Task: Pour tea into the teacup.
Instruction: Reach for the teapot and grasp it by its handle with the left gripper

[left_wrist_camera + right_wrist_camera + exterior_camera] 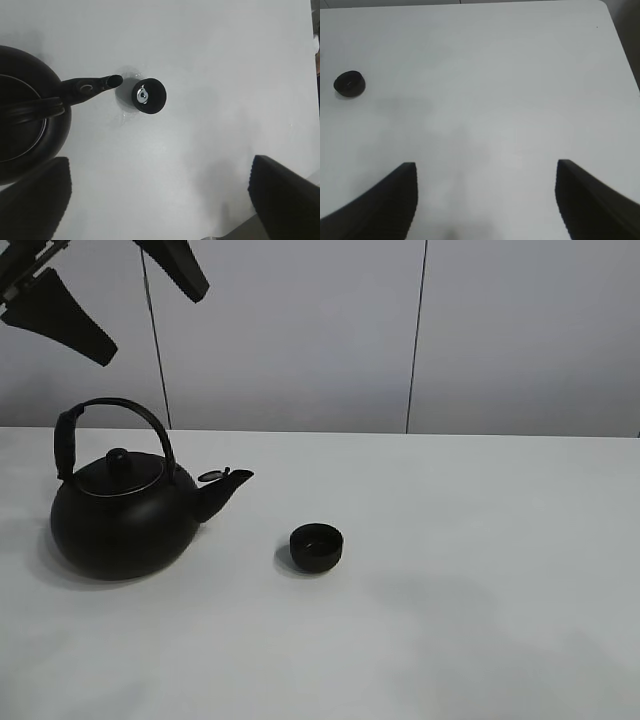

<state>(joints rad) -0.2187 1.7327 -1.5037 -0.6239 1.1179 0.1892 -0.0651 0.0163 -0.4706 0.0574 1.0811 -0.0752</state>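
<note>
The small matte-black teacup stands on the white table, a short way right of the spout of the big black kettle. My left gripper hangs open high above the kettle, with nothing between its fingers. In the left wrist view the teacup sits just beyond the kettle's spout, and a bright glint shows inside it. The left gripper is well clear of both. My right gripper is open and empty above bare table, far from the teacup.
The kettle stands upright with its arched handle up and its lid on. A grey panelled wall runs behind the table. The table's far corner shows in the right wrist view.
</note>
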